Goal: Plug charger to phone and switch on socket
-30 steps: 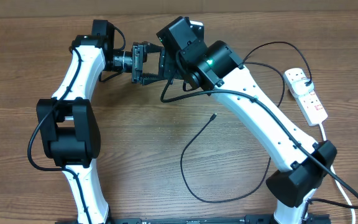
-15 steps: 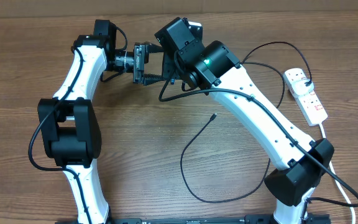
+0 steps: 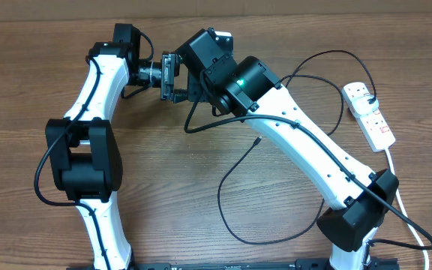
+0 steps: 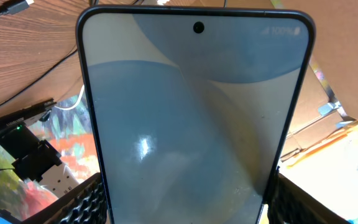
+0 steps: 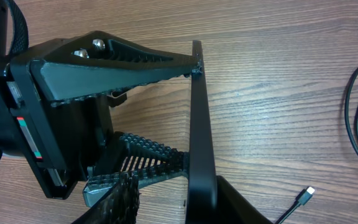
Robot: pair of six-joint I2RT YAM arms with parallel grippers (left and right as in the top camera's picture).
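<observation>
Overhead: one charger (image 3: 219,199) loops mid-table (image 3: 21,232), tip free, open wood around it. One power strip (image 3: 371,114) lies near the right edge, well apart.
Left wrist: left gripper (image 4: 188,208) clamps the one phone (image 4: 194,112) by its side edges.
Right wrist: right gripper (image 5: 179,202) is partly open, straddling the phone's end.

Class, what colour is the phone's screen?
The phone shows pale blue-grey curved shapes; clearest in the left wrist view.

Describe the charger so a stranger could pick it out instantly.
Find the white right arm crossing the wooden table. Beside it, the charger loops over bare wood. Unlike the thick white cord of the socket, it is thin, black and ends in a small free connector.
</observation>
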